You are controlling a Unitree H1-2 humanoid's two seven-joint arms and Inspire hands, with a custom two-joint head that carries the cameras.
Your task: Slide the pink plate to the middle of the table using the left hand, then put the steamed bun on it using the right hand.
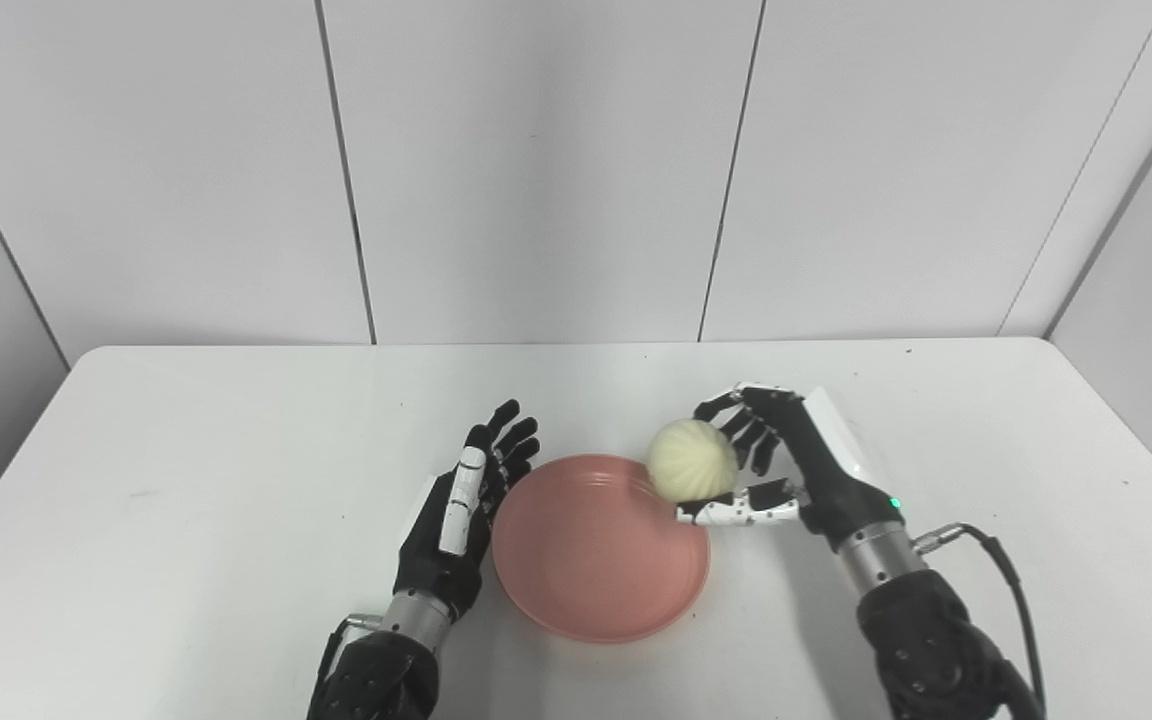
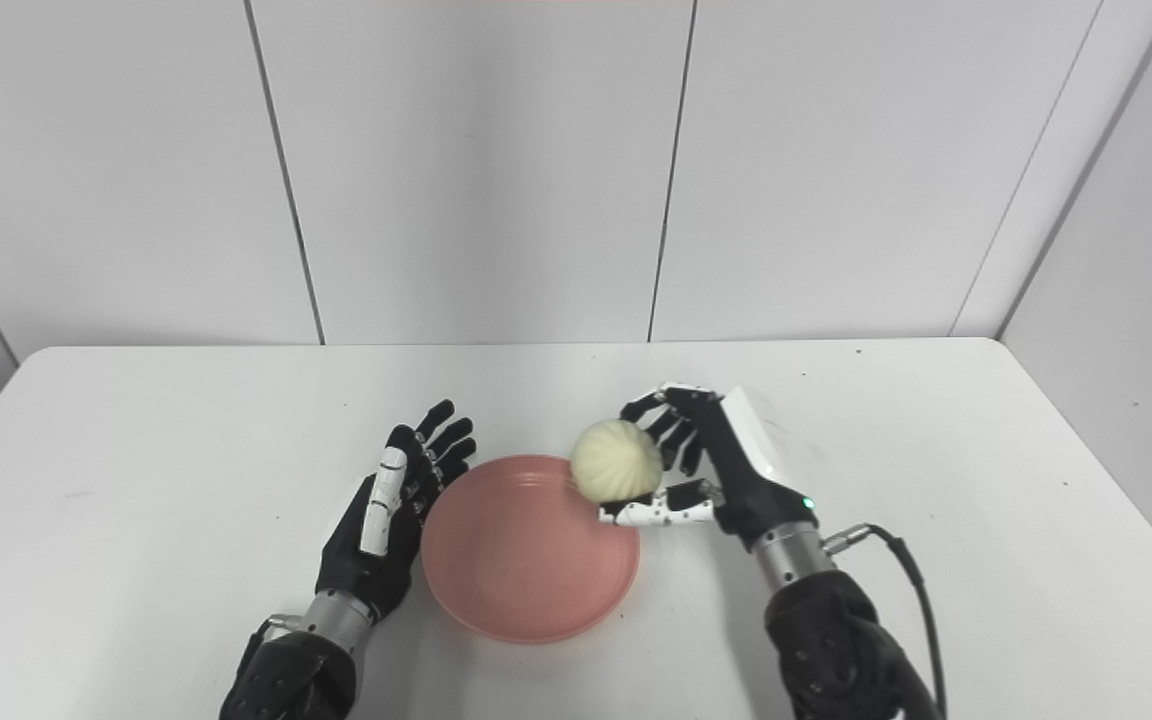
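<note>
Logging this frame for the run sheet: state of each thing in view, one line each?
pink plate: flat on the table, nothing on it.
steamed bun: held by the right hand, over the plate's right rim.
left hand: open, beside the plate's left rim.
right hand: shut on the bun.

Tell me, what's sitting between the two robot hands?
The pink plate lies between the left robot hand and the right robot hand, which holds the bun. Both views show it.

Left hand (image 1: 461, 510) flat, fingers extended and apart; right hand (image 1: 786, 460) raised, fingers and thumb curled in a grasp.
</note>
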